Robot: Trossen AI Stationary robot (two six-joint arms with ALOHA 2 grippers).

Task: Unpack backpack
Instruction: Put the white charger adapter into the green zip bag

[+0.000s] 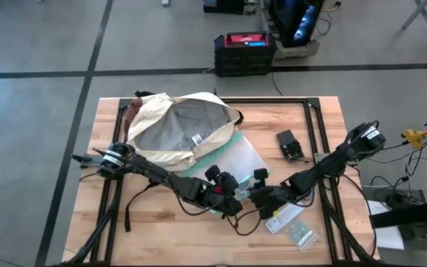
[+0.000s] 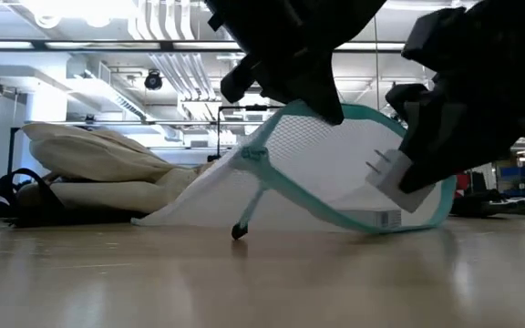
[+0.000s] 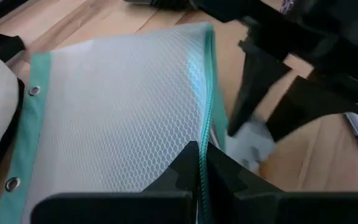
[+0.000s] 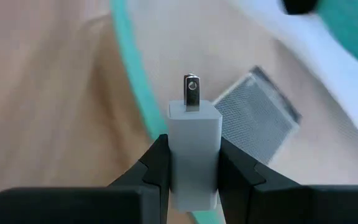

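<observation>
Beside backpack (image 1: 170, 126), near table's front: left gripper (image 3: 201, 167) pinches pouch (image 3: 117, 118) at zip edge, lifting it; right gripper (image 4: 193, 165) clamps white charger (image 4: 194, 149). Step: emptying pouch, apparently. Next: set charger clear on table.

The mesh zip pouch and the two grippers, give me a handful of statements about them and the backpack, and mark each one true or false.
1. The right gripper is shut on a white plug adapter. True.
2. The left gripper pinches the teal zipper edge of the mesh pouch. True.
3. The mesh pouch lies flat on the table. False: in the low view, one end is lifted off the wood.
4. The backpack is zipped shut. False: it gapes open, showing grey lining.
5. The backpack stands upright. False: it lies on its side at the table's far side.
</observation>
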